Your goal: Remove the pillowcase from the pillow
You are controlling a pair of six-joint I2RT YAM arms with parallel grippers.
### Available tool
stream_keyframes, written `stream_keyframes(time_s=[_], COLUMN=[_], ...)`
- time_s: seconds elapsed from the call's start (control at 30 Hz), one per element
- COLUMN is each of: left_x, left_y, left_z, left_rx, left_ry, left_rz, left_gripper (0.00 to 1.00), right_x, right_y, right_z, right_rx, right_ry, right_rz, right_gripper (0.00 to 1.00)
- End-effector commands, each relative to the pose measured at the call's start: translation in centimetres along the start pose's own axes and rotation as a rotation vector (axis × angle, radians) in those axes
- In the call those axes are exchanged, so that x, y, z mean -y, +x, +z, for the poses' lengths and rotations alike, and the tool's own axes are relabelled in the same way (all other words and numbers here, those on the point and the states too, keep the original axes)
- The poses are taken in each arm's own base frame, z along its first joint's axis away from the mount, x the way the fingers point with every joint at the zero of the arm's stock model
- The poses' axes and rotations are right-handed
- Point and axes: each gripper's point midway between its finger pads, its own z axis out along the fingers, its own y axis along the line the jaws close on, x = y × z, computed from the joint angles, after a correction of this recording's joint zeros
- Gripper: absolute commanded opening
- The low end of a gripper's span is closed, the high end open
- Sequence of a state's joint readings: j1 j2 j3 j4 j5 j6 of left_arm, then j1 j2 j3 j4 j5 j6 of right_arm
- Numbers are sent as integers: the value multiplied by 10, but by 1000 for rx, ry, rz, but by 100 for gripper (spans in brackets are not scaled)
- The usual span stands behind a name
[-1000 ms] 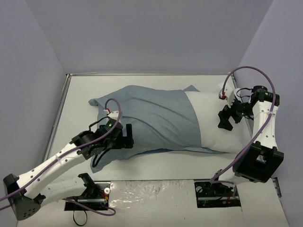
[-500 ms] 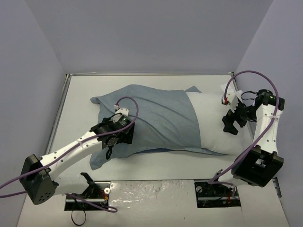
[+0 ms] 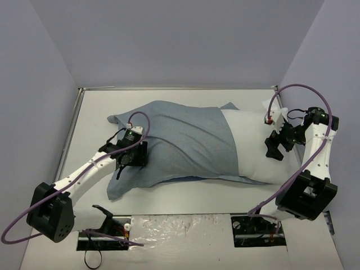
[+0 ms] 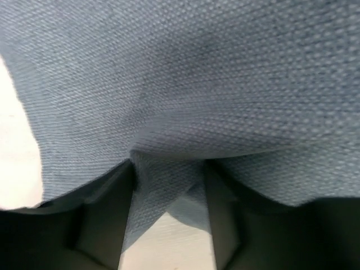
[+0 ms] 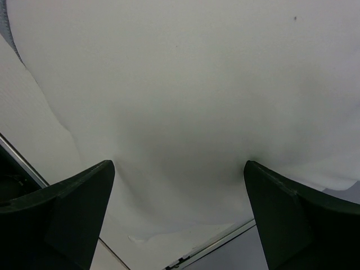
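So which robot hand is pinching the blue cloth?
The left gripper: it is closing on a fold of the pillowcase. The right gripper is wide open over the bare end of the pillow, gripping nothing.

pillow (image 3: 254, 151): across the table's (image 3: 98, 109) middle, left part inside the pillowcase (image 3: 185, 140), right end outside it
left gripper (image 3: 130, 159): on the pillowcase's near-left part
right gripper (image 3: 274, 148): at the pillow's right end
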State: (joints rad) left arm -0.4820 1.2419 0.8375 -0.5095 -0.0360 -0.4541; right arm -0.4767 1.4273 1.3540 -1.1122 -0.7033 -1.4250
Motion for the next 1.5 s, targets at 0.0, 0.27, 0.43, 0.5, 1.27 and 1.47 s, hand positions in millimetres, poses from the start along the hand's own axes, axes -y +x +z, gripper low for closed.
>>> stream_keyframes(time_s=[0.0,0.27,0.43,0.5,1.27,1.47], left_x=[18,17,-2,-15,-38,-44], left_y=[-5,-12,-31,-41,-83,-86], left_z=[-1,-22,-46,-55,-90,-89], left_rx=[14,102,213,260,395,392], left_ry=[103,159,204,213,277,267], left_rz=[-2,-85,-261,-344,-523,-536], left_gripper=[42,2,2,2,2,2], right_x=[-14,-10,-11,-14,-6,7], right_y=[6,-3,-2,1,68,67], right_z=[1,0,-4,-10,47,81], right_rx=[-11,13,-14,-39,-297,-293], right_ry=[-68,-64,-35,0,115,170], right_rz=[87,236,335,337,199,237], right_gripper=[95,93,100,100,94,45])
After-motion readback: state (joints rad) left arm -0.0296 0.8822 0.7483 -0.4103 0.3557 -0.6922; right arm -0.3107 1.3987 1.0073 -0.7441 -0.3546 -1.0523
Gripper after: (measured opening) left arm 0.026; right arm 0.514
